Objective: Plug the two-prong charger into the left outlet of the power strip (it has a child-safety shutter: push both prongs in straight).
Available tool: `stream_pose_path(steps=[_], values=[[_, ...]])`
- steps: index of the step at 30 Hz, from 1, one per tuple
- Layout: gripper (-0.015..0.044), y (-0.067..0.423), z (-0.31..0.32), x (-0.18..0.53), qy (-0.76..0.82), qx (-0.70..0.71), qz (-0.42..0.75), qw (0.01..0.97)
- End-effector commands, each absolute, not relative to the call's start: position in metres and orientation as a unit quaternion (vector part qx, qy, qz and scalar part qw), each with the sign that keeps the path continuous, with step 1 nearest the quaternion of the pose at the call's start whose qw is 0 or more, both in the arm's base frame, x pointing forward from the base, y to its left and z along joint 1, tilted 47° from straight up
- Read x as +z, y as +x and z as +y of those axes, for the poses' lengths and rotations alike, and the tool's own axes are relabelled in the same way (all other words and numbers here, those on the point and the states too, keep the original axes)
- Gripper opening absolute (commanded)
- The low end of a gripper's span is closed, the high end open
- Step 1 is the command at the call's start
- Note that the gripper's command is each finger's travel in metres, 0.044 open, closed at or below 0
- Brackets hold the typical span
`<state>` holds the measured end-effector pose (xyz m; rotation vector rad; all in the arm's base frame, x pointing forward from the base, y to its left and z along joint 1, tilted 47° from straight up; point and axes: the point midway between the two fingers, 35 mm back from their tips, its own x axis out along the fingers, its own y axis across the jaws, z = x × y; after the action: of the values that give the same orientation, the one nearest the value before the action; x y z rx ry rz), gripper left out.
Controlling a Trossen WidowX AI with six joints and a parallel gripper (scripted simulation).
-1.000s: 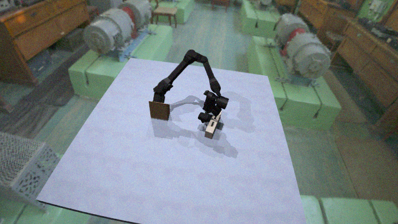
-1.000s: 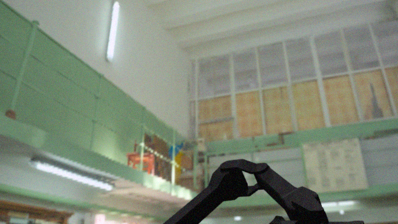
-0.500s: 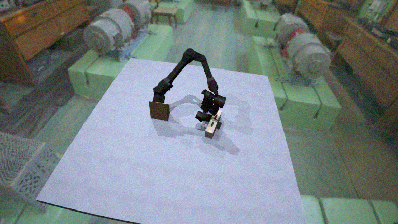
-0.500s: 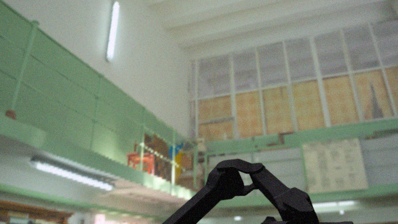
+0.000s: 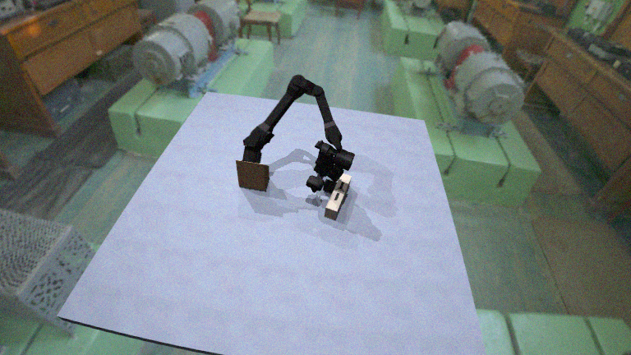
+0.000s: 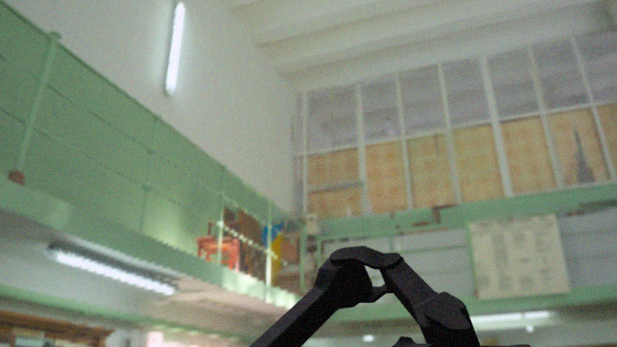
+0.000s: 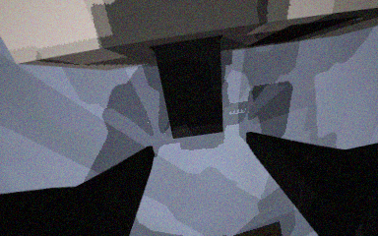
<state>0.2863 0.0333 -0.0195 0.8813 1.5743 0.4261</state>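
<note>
The power strip [image 5: 332, 205] [image 7: 46, 29] is a long block with a cream top, dark slots and brown sides; its near end is toward the top camera. In the wrist view it crosses the top edge, its middle in shadow. A black block [image 7: 191, 93], which looks like the charger, shows beside the strip's edge, ahead of and between the fingertips; its prongs cannot be made out. My gripper [image 5: 321, 185] [image 7: 199, 144] is open with nothing between its fingers, low at the strip's left side in the top view. The arm leaves the strip's far part in view. The exterior view shows only the upper arm.
A brown upright panel [image 5: 252, 176] stands at the arm's base, left of the strip. The pale table [image 5: 195, 262] carries the arm's shadows. Machines and benches stand beyond the table's edges. A dark brown corner [image 7: 268, 229] shows at the bottom of the wrist view.
</note>
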Motion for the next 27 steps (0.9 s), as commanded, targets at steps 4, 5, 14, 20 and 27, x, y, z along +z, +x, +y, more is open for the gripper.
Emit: stream_pose_path(steps=[4, 5, 14, 20, 27], values=[[0.044, 0.28, 0.035, -0.017, 0.381, 0.184, 0.677, 0.602], [0.044, 0.279, 0.036, -0.017, 0.381, 0.184, 0.677, 0.602], [0.044, 0.269, 0.038, -0.016, 0.381, 0.184, 0.677, 0.602], [0.044, 0.279, 0.013, 0.001, 0.402, 0.109, 0.613, 0.671], [0.044, 0.284, -0.023, 0.034, 0.446, 0.01, 0.486, 0.752]])
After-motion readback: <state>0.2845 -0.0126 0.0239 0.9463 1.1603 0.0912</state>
